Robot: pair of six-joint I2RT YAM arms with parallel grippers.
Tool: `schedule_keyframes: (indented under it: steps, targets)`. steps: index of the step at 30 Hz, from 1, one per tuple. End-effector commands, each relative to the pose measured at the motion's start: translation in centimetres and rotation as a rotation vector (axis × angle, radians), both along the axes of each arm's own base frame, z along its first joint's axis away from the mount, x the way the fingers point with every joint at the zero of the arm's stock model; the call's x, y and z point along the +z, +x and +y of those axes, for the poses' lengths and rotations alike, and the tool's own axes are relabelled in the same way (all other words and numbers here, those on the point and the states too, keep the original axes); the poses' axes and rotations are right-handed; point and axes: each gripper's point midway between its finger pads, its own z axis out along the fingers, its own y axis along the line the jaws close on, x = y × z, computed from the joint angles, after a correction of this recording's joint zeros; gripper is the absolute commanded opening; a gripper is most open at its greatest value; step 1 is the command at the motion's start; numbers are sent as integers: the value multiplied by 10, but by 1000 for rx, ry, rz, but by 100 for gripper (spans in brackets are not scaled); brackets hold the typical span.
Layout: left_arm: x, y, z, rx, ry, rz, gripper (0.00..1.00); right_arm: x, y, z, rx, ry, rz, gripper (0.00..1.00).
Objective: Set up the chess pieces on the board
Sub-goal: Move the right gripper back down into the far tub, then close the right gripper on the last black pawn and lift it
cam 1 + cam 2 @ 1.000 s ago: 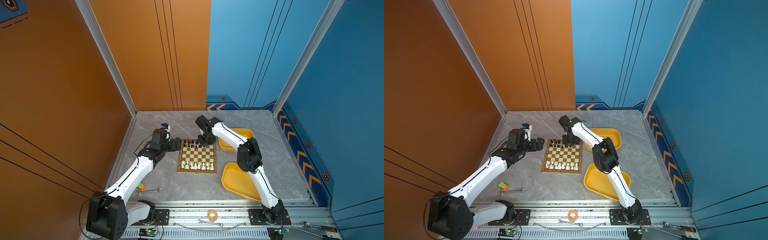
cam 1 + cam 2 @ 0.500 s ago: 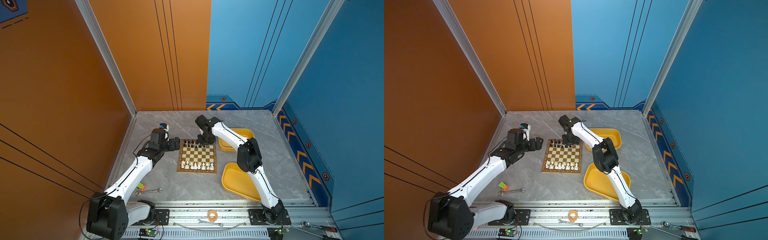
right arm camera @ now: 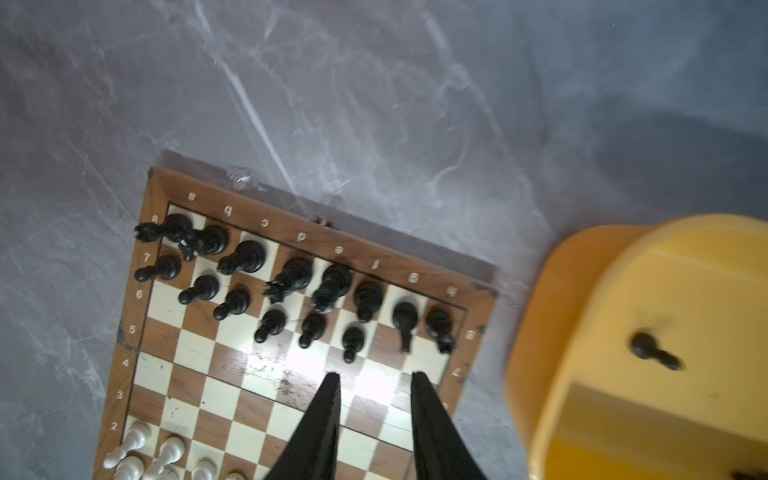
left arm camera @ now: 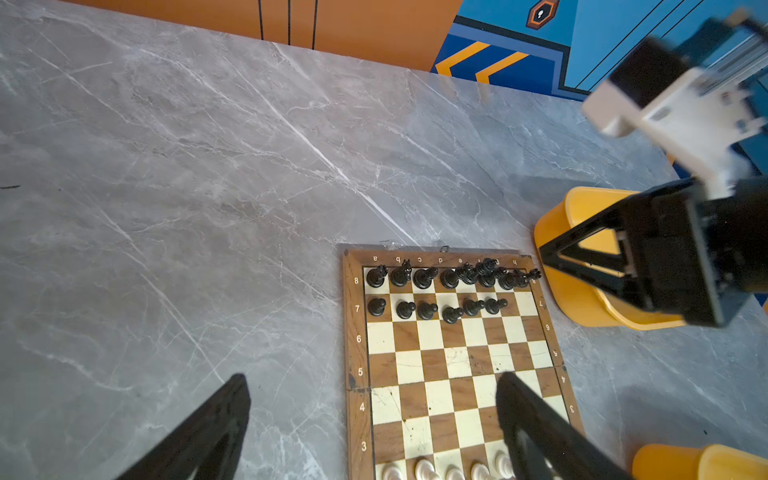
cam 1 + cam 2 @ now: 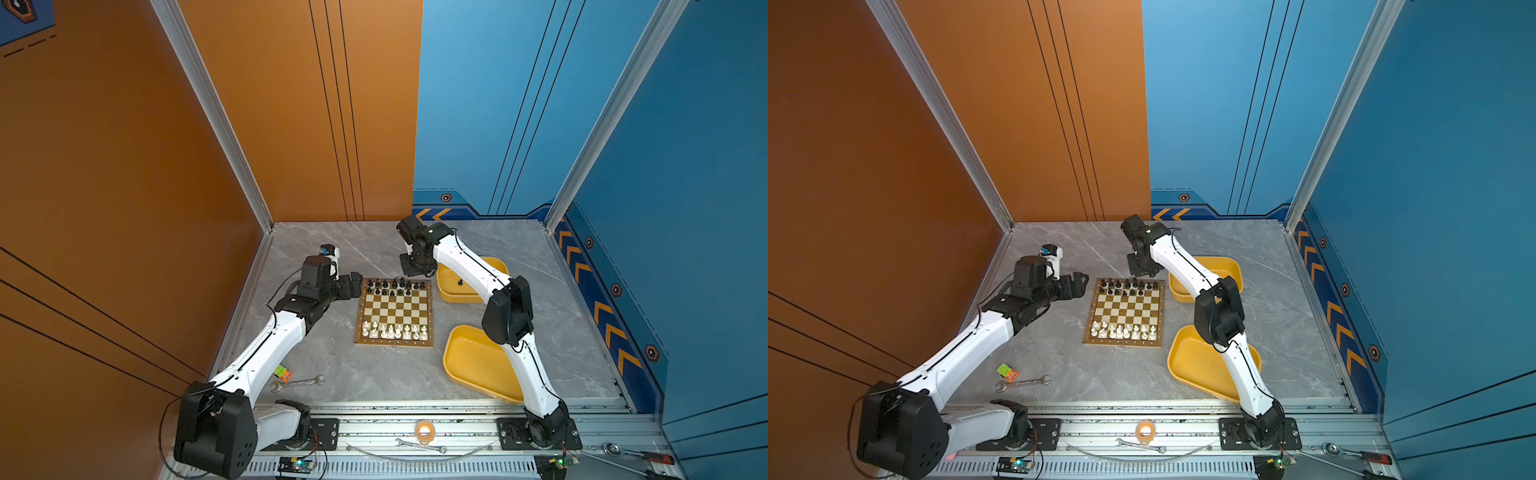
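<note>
With right hand (image 3: pixel 375 376) parted and empty, move right towards black pawn (image 3: pixel 654 351) in yellow tray (image 3: pixel 561 270); left hand (image 4: pixel 372 378) spread wide, empty.

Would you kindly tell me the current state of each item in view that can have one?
board: unfolded flat
black pieces: standing on the far two rows, two squares vacant
black pawn: inside far tray, off the board
white pieces: standing on the near two rows
near tray: no pieces visible
left claw: open, empty
right claw: open, empty
</note>
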Motion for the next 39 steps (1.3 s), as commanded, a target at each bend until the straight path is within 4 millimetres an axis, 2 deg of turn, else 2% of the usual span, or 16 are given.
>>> schedule_keyframes:
  steps: [1,5,8,12,16,26,28,39]
  targets:
    - [14,15,-20,-53,-35,-45,93,16,8,-65,-85,-122,-30,31]
    - [20,30,-52,-130,-20,-63,93,-2,9,-110,-155,-158,29,30]
    - [28,43,-80,-200,-17,-75,93,-21,9,-132,-187,-185,70,29]
    - [28,50,-112,-273,3,-65,93,-43,7,-143,-222,-170,110,28]
    - [25,50,-130,-329,44,-52,93,-63,5,-145,-238,-148,144,28]
    - [24,57,-139,-339,47,-40,93,-92,4,-148,-263,-126,188,25]
    - [18,54,-137,-338,59,-8,93,-96,6,-149,-271,-112,194,25]
    - [17,53,-134,-332,79,7,93,-108,13,-143,-277,-80,205,25]
